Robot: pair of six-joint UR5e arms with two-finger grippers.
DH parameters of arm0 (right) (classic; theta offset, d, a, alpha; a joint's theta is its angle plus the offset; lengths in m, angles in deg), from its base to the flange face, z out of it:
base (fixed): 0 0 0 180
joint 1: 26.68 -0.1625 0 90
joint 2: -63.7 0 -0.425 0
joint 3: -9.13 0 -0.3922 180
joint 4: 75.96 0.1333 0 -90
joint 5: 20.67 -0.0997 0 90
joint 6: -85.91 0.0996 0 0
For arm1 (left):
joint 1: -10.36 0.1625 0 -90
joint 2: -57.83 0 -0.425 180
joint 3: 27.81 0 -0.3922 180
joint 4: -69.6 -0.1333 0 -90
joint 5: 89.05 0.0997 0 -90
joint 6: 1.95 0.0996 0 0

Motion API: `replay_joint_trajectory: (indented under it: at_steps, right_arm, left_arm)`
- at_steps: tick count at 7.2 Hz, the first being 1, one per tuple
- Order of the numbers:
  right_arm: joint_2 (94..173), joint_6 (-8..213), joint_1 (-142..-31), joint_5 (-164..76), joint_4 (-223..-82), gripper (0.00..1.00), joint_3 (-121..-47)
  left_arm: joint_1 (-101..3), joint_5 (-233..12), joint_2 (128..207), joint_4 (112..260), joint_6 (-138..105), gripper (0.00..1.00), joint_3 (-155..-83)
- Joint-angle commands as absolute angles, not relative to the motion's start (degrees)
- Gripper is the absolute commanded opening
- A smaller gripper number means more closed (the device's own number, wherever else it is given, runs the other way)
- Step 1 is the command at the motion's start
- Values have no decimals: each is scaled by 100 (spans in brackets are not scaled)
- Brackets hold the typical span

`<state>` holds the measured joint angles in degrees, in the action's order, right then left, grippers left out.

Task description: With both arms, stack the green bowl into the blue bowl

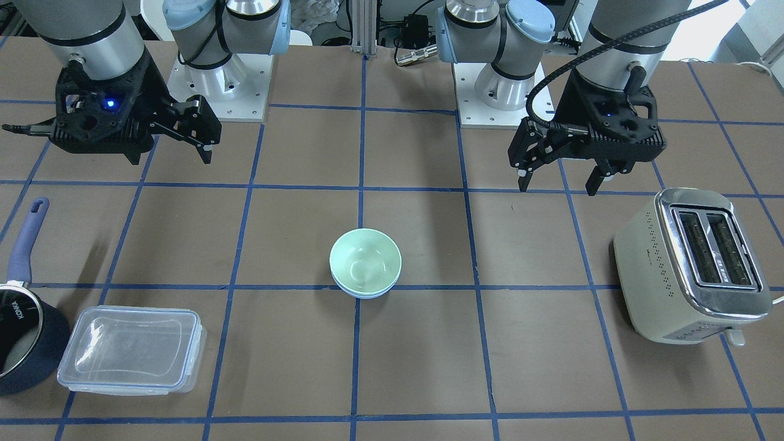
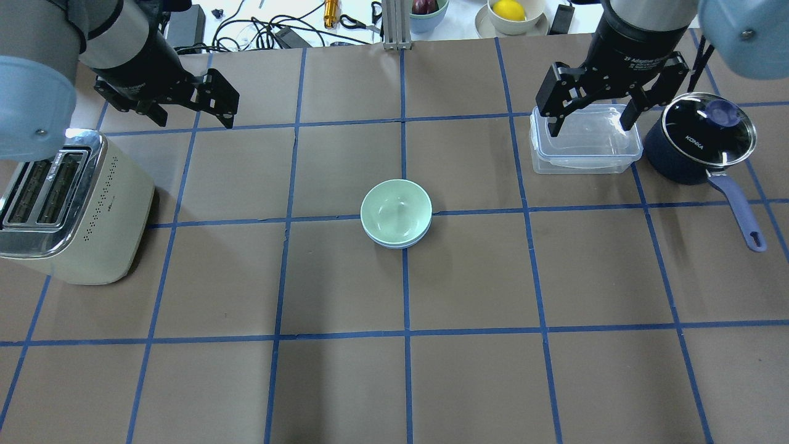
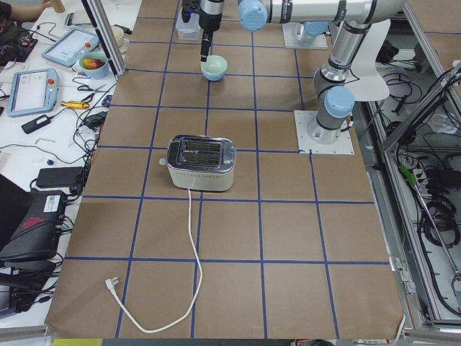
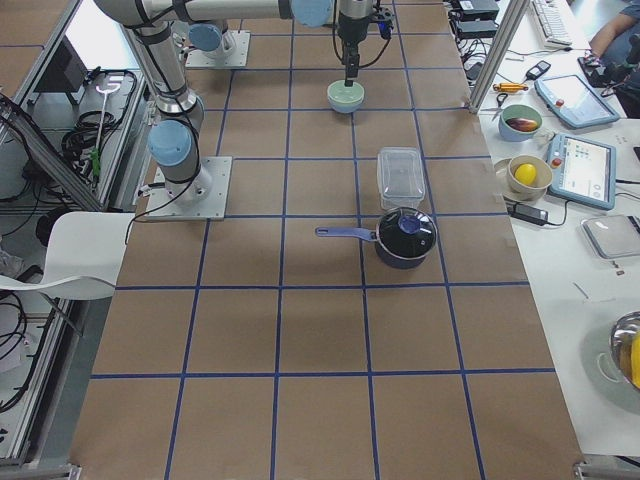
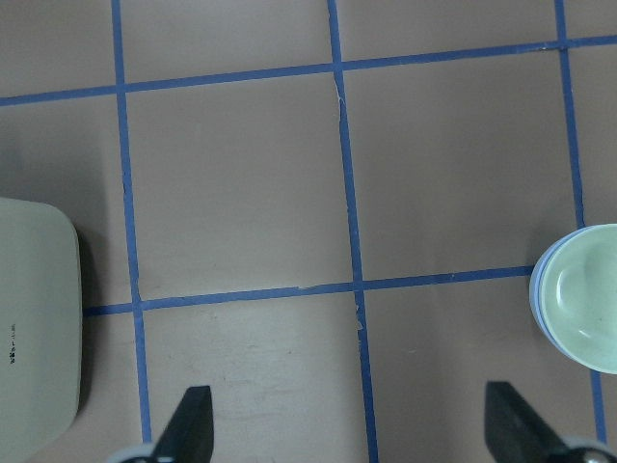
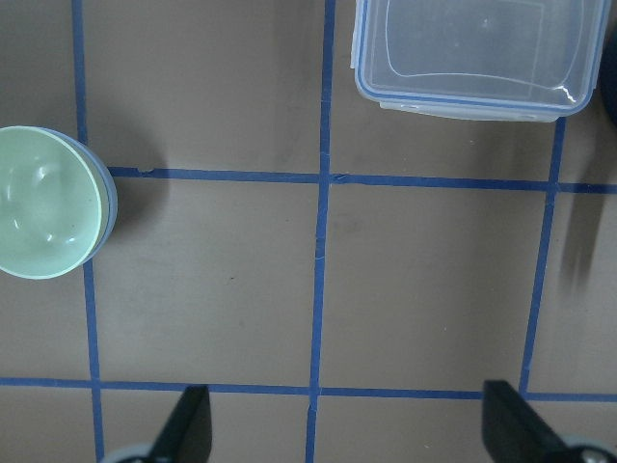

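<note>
Across the whole scene spreads the brown surface [image 2: 345,394], marked into squares by blue tape. Above its left side hangs the left arm [image 2: 117,43] and above its right side the right arm [image 2: 641,31]. The left hand [image 1: 557,185] is spread wide with nothing between its fingers, and the right hand [image 2: 588,126] is likewise spread and empty. On the left, near the left hand, a cream toaster [image 2: 92,209] stands with its slots facing up. At the far right a dark navy saucepan [image 2: 690,148] with a glass lid sits just beside a clear lidded box [image 2: 585,154], its handle pointing toward the near edge. At the middle of the surface, well apart from both hands, the green bowl [image 2: 394,209] sits upright, nested inside the blue bowl [image 6: 112,203], of which only a thin rim shows.
</note>
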<state>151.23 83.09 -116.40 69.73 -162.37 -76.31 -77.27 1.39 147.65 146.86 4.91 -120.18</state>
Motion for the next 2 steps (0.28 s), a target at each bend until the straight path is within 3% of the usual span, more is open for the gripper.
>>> replay_joint_trajectory:
  at_steps: [1,2]
  right_arm:
    - [15115,8301,-11624,6986,-16340,100,-7630]
    - [15115,8309,-11624,6977,-16349,100,-7630]
  left_arm:
    - [-7727,139,14757,14686,491,100,-12018]
    - [-7727,139,14757,14686,491,100,-12018]
